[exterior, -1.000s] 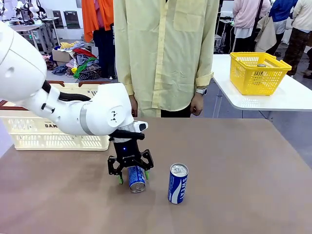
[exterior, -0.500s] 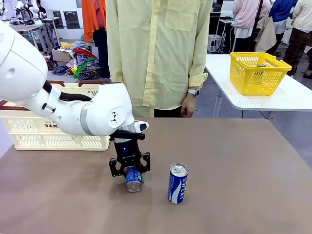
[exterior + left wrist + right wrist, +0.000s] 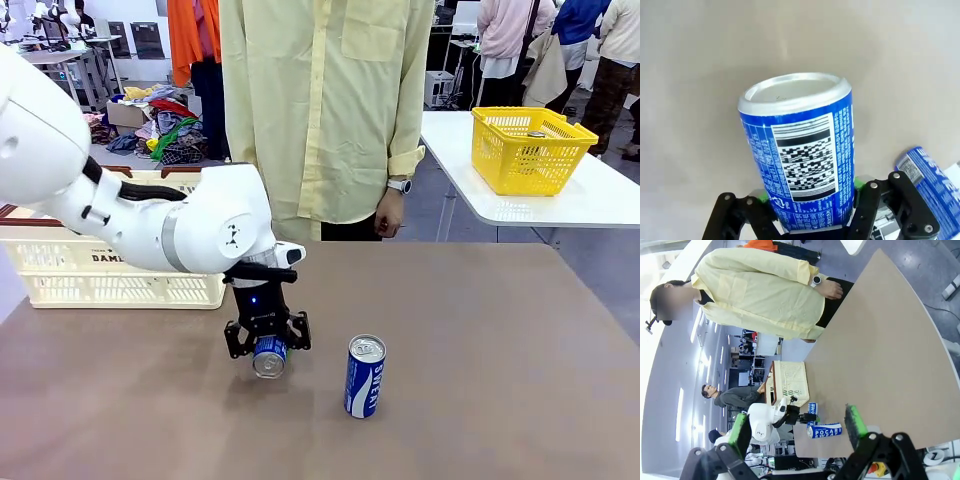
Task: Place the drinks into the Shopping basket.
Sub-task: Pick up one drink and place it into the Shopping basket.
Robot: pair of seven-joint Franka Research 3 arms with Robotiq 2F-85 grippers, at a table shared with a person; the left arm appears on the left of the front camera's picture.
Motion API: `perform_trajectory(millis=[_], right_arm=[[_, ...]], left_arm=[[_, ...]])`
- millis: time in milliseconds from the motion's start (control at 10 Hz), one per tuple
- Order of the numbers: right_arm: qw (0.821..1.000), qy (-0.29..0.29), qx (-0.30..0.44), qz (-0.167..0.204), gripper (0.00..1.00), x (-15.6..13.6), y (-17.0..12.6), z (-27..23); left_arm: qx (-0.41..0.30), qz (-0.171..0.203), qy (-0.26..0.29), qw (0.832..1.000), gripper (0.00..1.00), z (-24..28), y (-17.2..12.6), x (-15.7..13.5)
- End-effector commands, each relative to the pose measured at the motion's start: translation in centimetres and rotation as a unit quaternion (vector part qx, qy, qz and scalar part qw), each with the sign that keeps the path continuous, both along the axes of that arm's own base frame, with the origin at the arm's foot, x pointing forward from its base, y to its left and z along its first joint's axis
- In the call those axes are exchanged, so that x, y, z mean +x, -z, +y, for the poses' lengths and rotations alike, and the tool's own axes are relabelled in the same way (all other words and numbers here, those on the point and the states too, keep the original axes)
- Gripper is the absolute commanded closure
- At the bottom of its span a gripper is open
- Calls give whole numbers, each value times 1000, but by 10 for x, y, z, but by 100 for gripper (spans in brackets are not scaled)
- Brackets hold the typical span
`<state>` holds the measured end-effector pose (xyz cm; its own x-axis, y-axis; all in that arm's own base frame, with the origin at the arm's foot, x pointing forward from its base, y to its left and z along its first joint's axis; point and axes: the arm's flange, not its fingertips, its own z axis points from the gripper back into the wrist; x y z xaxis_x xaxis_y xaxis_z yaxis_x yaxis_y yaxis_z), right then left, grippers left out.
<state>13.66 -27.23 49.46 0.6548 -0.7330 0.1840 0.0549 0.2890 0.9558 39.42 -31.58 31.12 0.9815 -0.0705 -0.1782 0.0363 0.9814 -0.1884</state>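
Blue metal sat in our left pincer (image 3: 267,347): its jaws were clamped on the sides of a blue can (image 3: 268,359), which lay flat with its silver top toward us, low over the brown counter (image 3: 480,330). We could not tell whether it touched the surface. A second blue can (image 3: 365,377) stood upright just to its right, apart from it. The cream shopping basket (image 3: 60,275) with the reddish rim sat well to the left, at the counter's far edge. Our right pincer (image 3: 797,427) hung high above the counter, its green-padded fingers spread apart. A person (image 3: 325,110) in a pale yellow shirt stood at the far side.
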Motion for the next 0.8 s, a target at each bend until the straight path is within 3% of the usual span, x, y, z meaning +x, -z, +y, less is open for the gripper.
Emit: perform_trajectory(millis=[0, 200, 400, 500, 600, 700], right_arm=[[1000, 1, -3, -16, 0, -2, -1, -1], [1000, 1, -3, -16, 0, -2, -1, -1], [1000, 1, -3, -16, 0, -2, -1, -1], [1000, 1, -3, -16, 0, -2, -1, -1], [1000, 1, -3, -16, 0, -2, -1, -1], [1000, 1, -3, -16, 0, -2, -1, -1]], left_arm=[[-19, -31, 45, 998, 100, 14, -64, -15], [-20, -63, 61, 996, 100, 21, -140, -30], [-23, -152, 58, 986, 100, 40, -246, -32], [-15, -163, 68, 984, 100, 53, -276, -28], [17, -200, 27, 979, 100, 65, -303, -26], [17, -211, 5, 977, 100, 78, -317, -27]])
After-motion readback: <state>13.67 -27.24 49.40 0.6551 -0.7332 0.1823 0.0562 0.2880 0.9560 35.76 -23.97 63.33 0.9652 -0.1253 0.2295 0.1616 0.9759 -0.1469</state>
